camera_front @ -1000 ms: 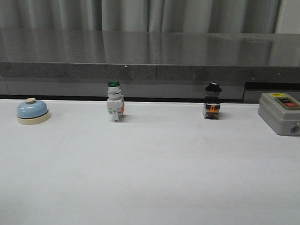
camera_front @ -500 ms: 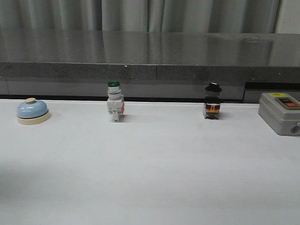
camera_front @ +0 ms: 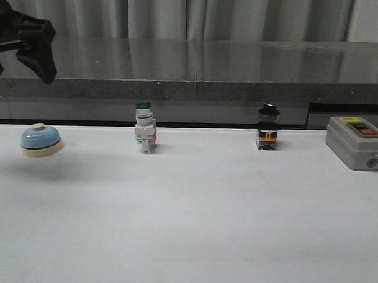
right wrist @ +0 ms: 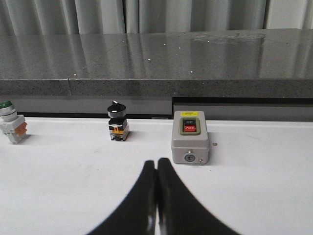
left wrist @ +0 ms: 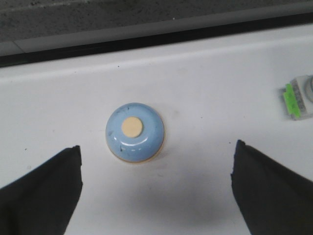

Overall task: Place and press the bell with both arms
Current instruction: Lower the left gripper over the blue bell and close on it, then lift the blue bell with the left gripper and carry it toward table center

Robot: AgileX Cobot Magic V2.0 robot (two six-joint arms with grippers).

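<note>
The light-blue bell (camera_front: 40,138) with a cream base and button stands on the white table at the far left. My left gripper (camera_front: 20,73) hangs high above it at the upper left of the front view, jaws wide open and empty. In the left wrist view the bell (left wrist: 134,132) sits between and just beyond the two open fingertips of the left gripper (left wrist: 156,152), touching neither. My right gripper (right wrist: 156,164) is shut and empty, high over the table in front of the grey box. It does not show in the front view.
A green-capped white switch (camera_front: 144,129) stands mid-left, a black-knobbed switch (camera_front: 268,127) mid-right, and a grey box with a red button (camera_front: 356,142) at the far right. A dark stone ledge (camera_front: 198,67) runs behind the table.
My left gripper has come into the front view at the upper left, above the bell, and its shadow now falls on the table near the bell. Nothing on the table moved.
</note>
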